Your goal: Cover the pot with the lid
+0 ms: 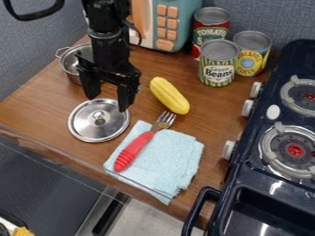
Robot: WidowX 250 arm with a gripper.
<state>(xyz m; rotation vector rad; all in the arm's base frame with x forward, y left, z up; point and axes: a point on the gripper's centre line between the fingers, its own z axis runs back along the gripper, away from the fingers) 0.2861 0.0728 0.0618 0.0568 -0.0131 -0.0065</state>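
Gripper (pixel 107 103) open, its 2 fingers spread with a gap between them, I have it hanging over the far edge of the lid (pixel 83 126); from this angle I cannot tell how high above the metal the tips are. The lid lies flat on the wooden counter (pixel 212 113), knob up. Beyond it, toward the back wall, I see the steel pot (pixel 69 64), uncovered, upright, partly hidden by the gripper.

To the other side of the gripper I have a yellow corn cob (pixel 169 95) on the wood. Nearer the camera, a red-handled fork (pixel 134 151) lies across a folded light-blue cloth (pixel 169 159), tines past its edge. At the back stand 3 cans (pixel 217 69) in a cluster, with a teal and orange toy microwave (pixel 183 27) beside them. Along the right of my view runs the dark stove (pixel 252 133), with 2 burners.
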